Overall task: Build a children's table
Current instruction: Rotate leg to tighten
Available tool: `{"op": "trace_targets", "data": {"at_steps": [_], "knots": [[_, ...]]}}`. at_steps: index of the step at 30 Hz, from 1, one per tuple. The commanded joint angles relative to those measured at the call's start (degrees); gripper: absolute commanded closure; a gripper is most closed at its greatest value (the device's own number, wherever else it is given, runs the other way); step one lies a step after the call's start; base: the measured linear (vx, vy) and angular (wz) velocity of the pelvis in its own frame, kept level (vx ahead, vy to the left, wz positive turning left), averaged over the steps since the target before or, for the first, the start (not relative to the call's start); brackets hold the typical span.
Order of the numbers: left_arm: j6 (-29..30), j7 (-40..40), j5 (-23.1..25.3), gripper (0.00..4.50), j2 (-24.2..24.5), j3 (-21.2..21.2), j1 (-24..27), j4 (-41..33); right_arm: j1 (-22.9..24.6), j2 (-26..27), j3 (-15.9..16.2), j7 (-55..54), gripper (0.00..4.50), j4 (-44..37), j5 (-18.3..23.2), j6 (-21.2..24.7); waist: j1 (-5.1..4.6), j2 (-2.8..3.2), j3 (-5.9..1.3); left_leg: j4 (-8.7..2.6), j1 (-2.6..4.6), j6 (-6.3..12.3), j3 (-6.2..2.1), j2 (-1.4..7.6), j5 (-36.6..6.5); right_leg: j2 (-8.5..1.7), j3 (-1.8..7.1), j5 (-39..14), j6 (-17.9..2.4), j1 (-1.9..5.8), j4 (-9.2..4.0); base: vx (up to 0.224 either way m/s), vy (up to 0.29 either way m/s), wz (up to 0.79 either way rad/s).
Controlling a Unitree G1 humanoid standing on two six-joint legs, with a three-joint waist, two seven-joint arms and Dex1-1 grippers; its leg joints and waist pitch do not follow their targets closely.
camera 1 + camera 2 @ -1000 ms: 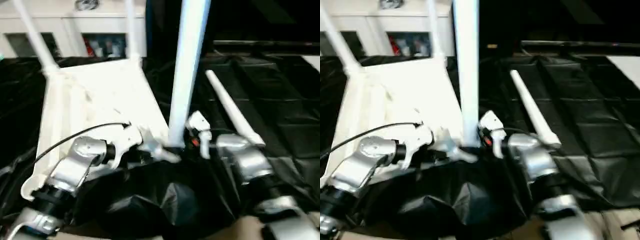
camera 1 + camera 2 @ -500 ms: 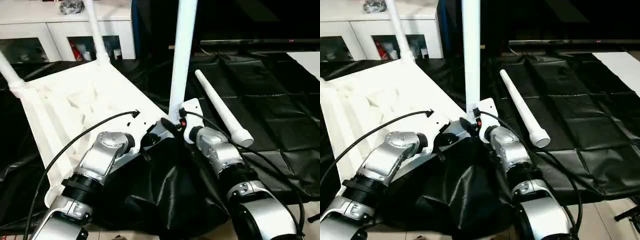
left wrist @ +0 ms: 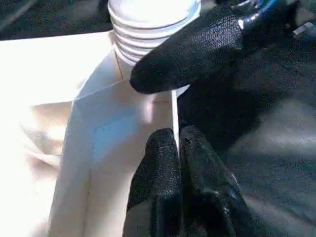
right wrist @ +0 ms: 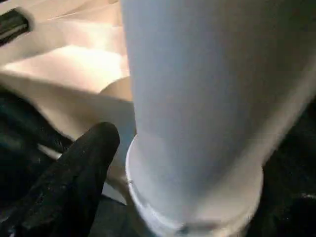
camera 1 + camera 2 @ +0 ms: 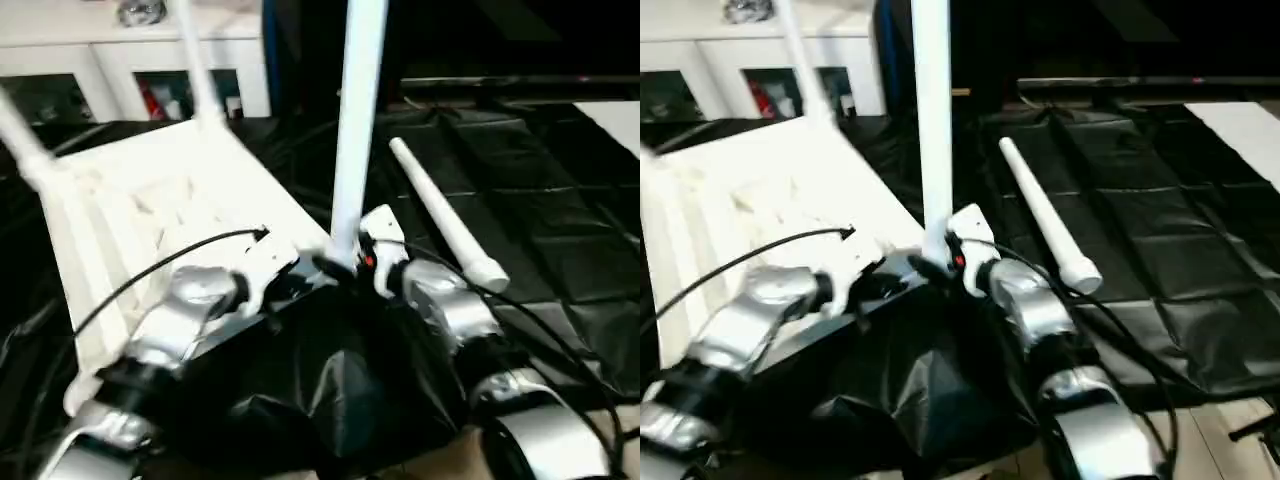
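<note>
Left pincer [image 3: 178, 148] pinches tabletop [image 3: 44, 94] edge; right pincer's [image 5: 352, 262] spread unclear.

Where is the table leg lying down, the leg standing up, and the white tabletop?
lying leg [image 5: 1042, 220], right eye view, middle of tube
standing leg [image 5: 355, 120], left eye view, mid shaft
tabletop [image 5: 150, 215], left eye view, ribbed underside

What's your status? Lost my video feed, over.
Left gripper shut on tabletop rim. Right gripper at upright leg in near corner, fingers unclear. Two legs fitted farther back; fourth leg lies loose. Nothing blocking.
</note>
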Motion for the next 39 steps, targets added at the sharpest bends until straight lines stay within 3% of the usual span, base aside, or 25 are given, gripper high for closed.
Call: {"op": "trace_targets", "data": {"at_steps": [1,5,10,12,15,16,22,28,32,35,39], "knots": [[-2.4,-7.5,-2.4,4.5,2.2,-2.1,1.0,-3.9,2.1,-2.5,1.4,6.1,0.54,-4.4,0.4,0.1,0.24,0.37,-3.77,-3.6,0.45,2.56,-0.01,1.12,-13.4,-3.71,2.56,-10.0,-12.7,3.14,-4.03,0.0,0.0,0.0],[-2.2,-9.6,-3.0,4.5,3.9,-1.8,1.8,-4.6,4.5,-5.8,2.9,11.6,0.54,-9.2,1.4,1.3,1.09,0.43,-3.45,-3.8,0.83,1.88,0.09,1.25,-15.5,-3.67,2.6,-13.7,-11.8,2.78,-4.39,0.0,0.0,0.0],[-1.6,-12.1,-4.5,4.5,5.6,-1.5,2.5,-6.0,6.9,-9.0,4.6,17.7,0.54,-14.5,2.9,3.7,1.51,0.09,-3.51,-3.81,0.64,1.74,-0.04,1.15,-15.1,-3.74,2.68,-15.4,-10.4,3.04,-4.48,0.0,0.0,0.0],[-1.2,-13.7,-5.4,4.5,6.5,-1.6,3.0,-7.0,7.6,-9.5,4.8,19.3,0.87,-16.2,3.5,4.7,1.48,0.09,-3.55,-3.75,0.51,1.94,-0.02,1.11,-14.5,-3.75,2.67,-15.0,-10.5,2.97,-4.42,0.0,0.0,0.0],[-1.0,-14.7,-5.7,4.5,7.0,-1.7,3.3,-7.5,7.8,-9.5,5.0,19.9,0.9,-16.8,3.8,5.0,1.53,0.14,-3.61,-3.66,0.54,2.0,0.02,1.16,-13.5,-3.76,2.66,-14.0,-11.0,2.87,-4.32,0.0,0.0,0.0],[-0.9,-15.0,-5.9,4.5,7.2,-1.7,3.4,-7.7,7.9,-9.5,5.1,20.0,1.14,-17.1,3.9,5.2,1.55,0.12,-3.58,-3.71,0.52,1.96,-0.01,1.16,-13.6,-3.73,2.63,-14.2,-11.0,2.88,-4.3,0.0,0.0,0.0],[-0.4,-15.5,-6.1,4.5,7.6,-1.7,3.7,-8.1,8.5,-9.4,5.7,20.1,1.66,-18.8,4.4,6.6,1.95,0.1,-3.47,-3.81,0.67,1.43,-0.01,1.15,-14.4,-3.76,2.68,-16.1,-10.2,2.79,-4.5,0.0,0.0,0.0],[-0.3,-14.1,-5.9,4.5,7.1,-1.5,3.8,-8.1,9.3,-8.9,6.0,19.8,1.74,-19.6,4.3,7.5,2.04,0.0,-3.61,-3.73,0.55,1.39,-0.03,1.1,-13.2,-3.76,2.68,-14.6,-10.1,2.91,-4.31,0.0,0.0,0.0],[1.1,-7.0,-4.4,4.5,3.1,-0.3,1.6,-5.2,9.0,-4.8,3.7,9.9,1.75,-15.7,3.0,7.4,1.84,0.15,-3.47,-3.77,0.55,0.77,-0.01,1.02,-14.1,-3.8,2.71,-16.5,-9.7,2.78,-4.53,0.0,0.0,0.0],[2.8,-2.3,-3.6,4.5,0.0,0.3,-0.1,-3.2,7.9,-1.7,1.9,2.0,1.75,-11.9,2.1,7.2,1.42,-0.02,-3.27,-3.96,0.68,-0.29,-0.22,0.83,-16.1,-3.89,2.57,-21.1,-8.5,2.73,-5.04,0.0,0.0,0.0],[4.3,3.9,-1.7,4.5,-3.8,0.6,-2.7,0.2,6.2,2.8,-0.9,-7.1,1.76,-7.7,2.6,7.8,0.18,0.13,-3.29,-3.9,0.55,-0.55,-0.42,0.61,-17.0,-3.86,2.47,-23.0,-7.6,2.74,-5.38,0.0,0.0,0.0]]}}
